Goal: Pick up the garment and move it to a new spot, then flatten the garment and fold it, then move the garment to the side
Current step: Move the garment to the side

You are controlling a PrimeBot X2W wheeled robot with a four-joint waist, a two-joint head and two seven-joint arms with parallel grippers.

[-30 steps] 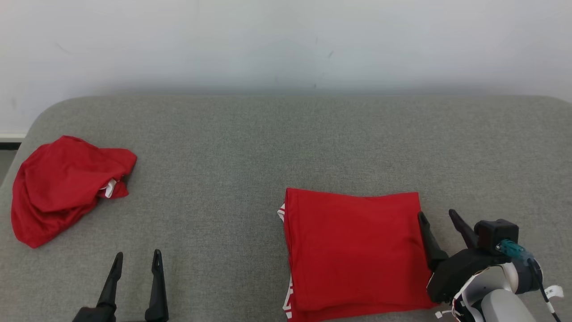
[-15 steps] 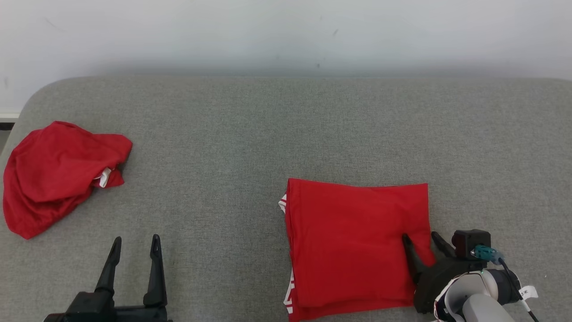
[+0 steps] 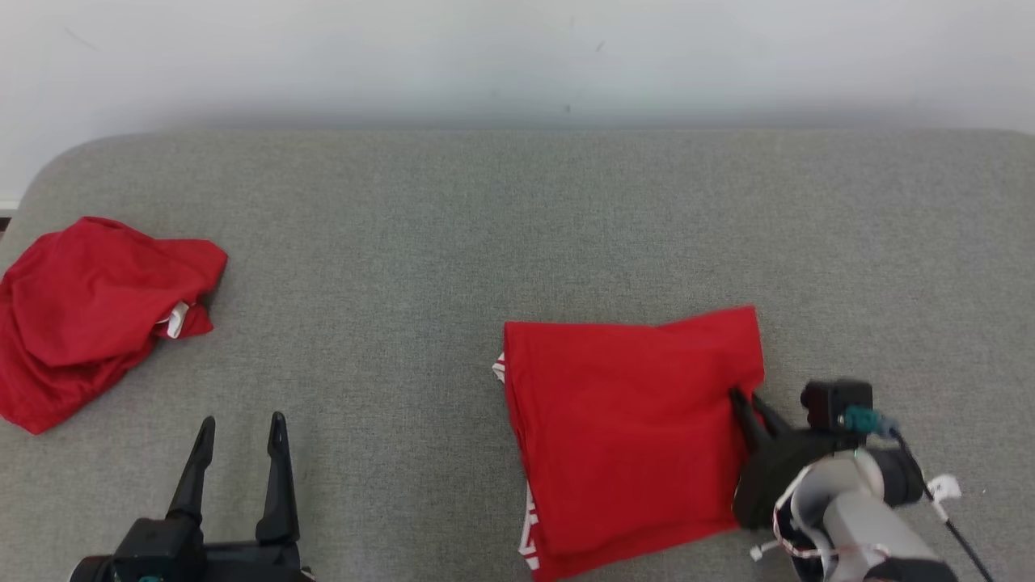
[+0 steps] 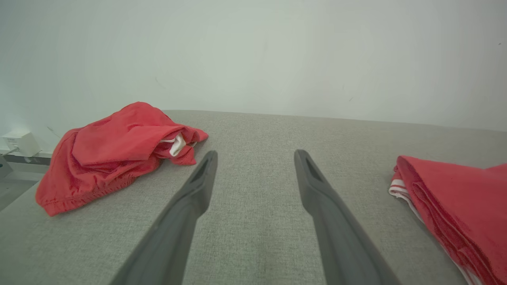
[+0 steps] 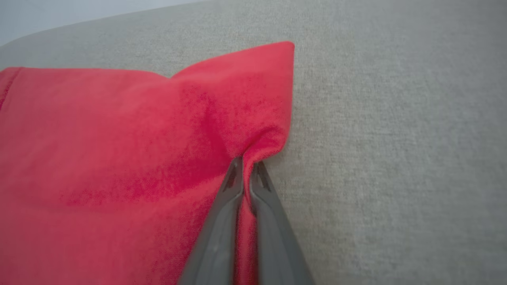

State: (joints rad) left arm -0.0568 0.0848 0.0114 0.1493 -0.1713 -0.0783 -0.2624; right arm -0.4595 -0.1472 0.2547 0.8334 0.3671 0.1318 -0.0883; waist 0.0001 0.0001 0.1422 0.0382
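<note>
A folded red garment [image 3: 631, 436] with white stripes at its left edge lies on the grey cushion, right of centre. My right gripper [image 3: 745, 401] is shut on the garment's right edge, and the cloth puckers around the fingertips [image 5: 237, 168]. The garment's far right corner [image 5: 285, 49] is lifted a little. In the left wrist view the same garment [image 4: 455, 206] sits at the right. My left gripper [image 3: 241, 427] stands open at the lower left, above bare cushion, with nothing between its fingers [image 4: 198, 186].
A second red garment [image 3: 89, 307], crumpled with a white tag showing, lies at the cushion's left end [image 4: 115, 154]. The grey cushion [image 3: 485, 242] runs back to a pale wall. A white box [image 4: 20, 142] sits by the wall beyond the cushion's left end.
My right gripper moved onto the folded garment's right edge and shut on it, bunching the cloth and raising its far right corner. The head view shifted. The left gripper stayed open.
</note>
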